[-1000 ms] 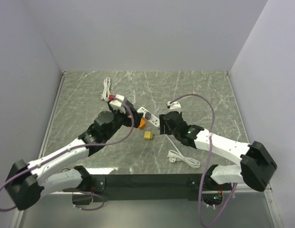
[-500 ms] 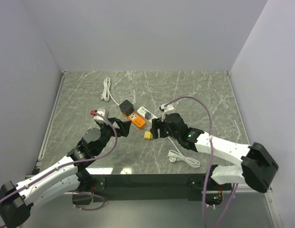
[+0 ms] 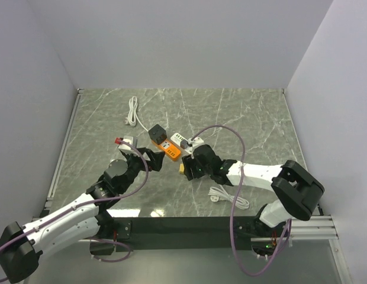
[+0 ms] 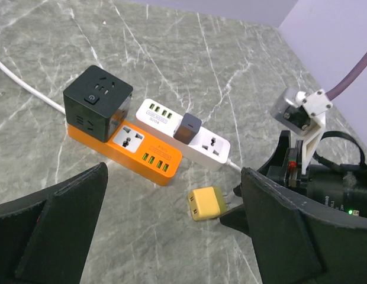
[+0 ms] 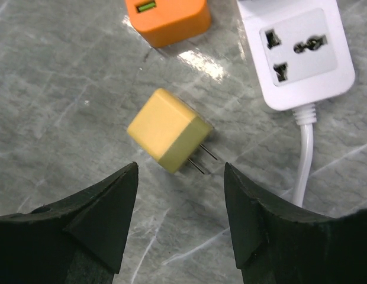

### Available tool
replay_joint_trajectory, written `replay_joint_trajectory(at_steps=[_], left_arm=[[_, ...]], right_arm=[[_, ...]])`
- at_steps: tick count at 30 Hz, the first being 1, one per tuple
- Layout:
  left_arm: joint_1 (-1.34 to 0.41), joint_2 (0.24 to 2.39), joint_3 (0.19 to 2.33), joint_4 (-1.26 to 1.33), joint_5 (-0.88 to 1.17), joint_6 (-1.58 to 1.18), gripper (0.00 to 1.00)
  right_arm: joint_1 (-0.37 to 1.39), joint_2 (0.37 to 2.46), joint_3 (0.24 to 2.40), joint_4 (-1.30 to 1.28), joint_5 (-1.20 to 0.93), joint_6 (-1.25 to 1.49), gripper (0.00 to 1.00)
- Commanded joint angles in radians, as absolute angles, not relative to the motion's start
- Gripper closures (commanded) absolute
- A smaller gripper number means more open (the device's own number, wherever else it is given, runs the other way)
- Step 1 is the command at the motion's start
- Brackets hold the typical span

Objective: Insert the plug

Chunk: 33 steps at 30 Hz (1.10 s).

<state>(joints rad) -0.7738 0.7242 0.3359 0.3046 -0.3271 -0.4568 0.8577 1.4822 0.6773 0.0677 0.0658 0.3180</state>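
Yellow plug (image 5: 167,130) lies on its side on the table (image 5: 53,89), near the white strip (image 5: 299,53). Right tool (image 5: 179,177) spread, straddling it, seemingly not touching. Left tool (image 4: 171,195) wide, empty. Risk: plug sits diagonal, so closing pinches corners and it spins out.

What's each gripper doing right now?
Left gripper: open, empty.
Right gripper: open, empty; yellow plug just ahead of it, untouched.

White arm links (image 3: 74,214), black joints (image 3: 299,189), purple cables (image 3: 221,126); right gripper (image 5: 179,189) fingers (image 5: 95,225) black, wedge-shaped.
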Motion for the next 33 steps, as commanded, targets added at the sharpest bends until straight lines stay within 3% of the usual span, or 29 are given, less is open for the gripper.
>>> replay_joint_trajectory(at_steps=[1,10,27,30,31,32,33], left_arm=[[-0.775,0.738,0.347,0.362,-0.301,-0.445,0.01],[-0.773,0.753,0.354,0.345,-0.308,-0.445,0.01],[-0.775,0.796,0.365,0.368,-0.230,-0.431,0.01],[-0.775,0.792,0.364,0.368,-0.230,-0.430,0.00],[-0.773,0.790,0.364,0.370,-0.229,-0.431,0.01],[-0.773,0.793,0.362,0.371,-0.227,-0.431,0.01],[-0.773,0.796,0.364,0.373,-0.224,-0.430,0.01]], right_arm=[[0.862,1.492,0.661,0.187,0.023,0.261,0.35],[0.862,1.580,0.692,0.177,-0.015,0.252,0.49],[0.847,1.592,0.652,0.264,-0.015,0.218,0.60],[0.847,1.595,0.652,0.270,-0.018,0.206,0.69],[0.847,1.597,0.652,0.268,-0.018,0.203,0.81],[0.847,1.600,0.652,0.265,-0.017,0.204,1.00],[0.847,1.601,0.653,0.265,-0.009,0.206,1.00]])
